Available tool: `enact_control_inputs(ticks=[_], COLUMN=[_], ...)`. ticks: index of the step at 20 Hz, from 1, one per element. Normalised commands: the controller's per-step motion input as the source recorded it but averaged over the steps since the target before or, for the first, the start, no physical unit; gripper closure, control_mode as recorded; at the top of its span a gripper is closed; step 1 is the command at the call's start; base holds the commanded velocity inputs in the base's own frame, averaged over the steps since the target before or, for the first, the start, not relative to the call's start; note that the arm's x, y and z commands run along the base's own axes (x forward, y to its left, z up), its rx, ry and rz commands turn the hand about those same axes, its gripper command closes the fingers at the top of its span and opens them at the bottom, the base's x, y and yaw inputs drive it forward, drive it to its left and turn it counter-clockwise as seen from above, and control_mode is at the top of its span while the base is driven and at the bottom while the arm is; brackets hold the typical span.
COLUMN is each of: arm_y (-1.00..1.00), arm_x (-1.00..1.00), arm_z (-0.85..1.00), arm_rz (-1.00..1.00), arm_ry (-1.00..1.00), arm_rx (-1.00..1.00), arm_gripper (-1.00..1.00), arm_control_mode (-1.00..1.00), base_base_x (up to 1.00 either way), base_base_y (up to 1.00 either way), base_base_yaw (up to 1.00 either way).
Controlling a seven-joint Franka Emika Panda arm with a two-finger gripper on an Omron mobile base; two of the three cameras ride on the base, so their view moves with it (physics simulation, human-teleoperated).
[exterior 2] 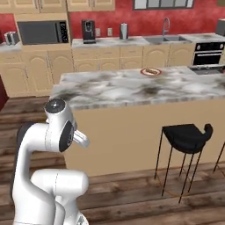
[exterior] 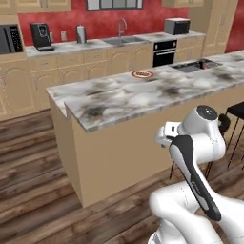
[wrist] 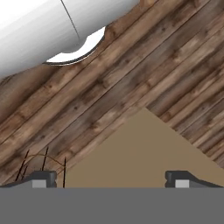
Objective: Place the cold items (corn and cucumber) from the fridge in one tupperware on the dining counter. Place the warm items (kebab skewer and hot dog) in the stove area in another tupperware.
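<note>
The pincer (wrist: pixel 111 179) hangs wide and empty beside the island tabletop (exterior: pixel 143 97), aimed at the floor; a plate (exterior: pixel 142 74) lies on its far edge — food unseen — swinging up risks clipping the overhang.

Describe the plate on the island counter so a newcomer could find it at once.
Start at the long marble-topped island that runs across the middle of the kitchen, in front of the robot. On its far side, left of the black oven set in the back cabinets, lies a small round plate. Its reddish-brown rim stands out against the grey-white marble, and it lies flat, left of the dark sunken cooktop.
</note>
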Motion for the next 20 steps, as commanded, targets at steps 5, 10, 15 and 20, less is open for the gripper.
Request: enact_control_inputs(ticks=[5, 10, 15, 20], arm_y=[0.0, 0.0, 0.0, 0.0], arm_x=[0.0, 0.0, 0.0, 0.0], arm_z=[0.0, 0.0, 0.0, 0.0], arm_rz=[0.0, 0.0, 0.0, 0.0], arm_ry=[0.0, 0.0, 0.0, 0.0], arm_rx=[0.0, 0.0, 0.0, 0.0], arm_gripper=[-1.0, -1.0, -1.0, -1.0], arm_control_mode=[1.0, 1.0, 1.0, 1.0], base_base_x=[0.04, 0.19, 0.12, 0.11], base_base_y=[1.0, 1.0, 1.0, 1.0], base_base_yaw=[-0.3, -0.46, -0.61, -0.54])
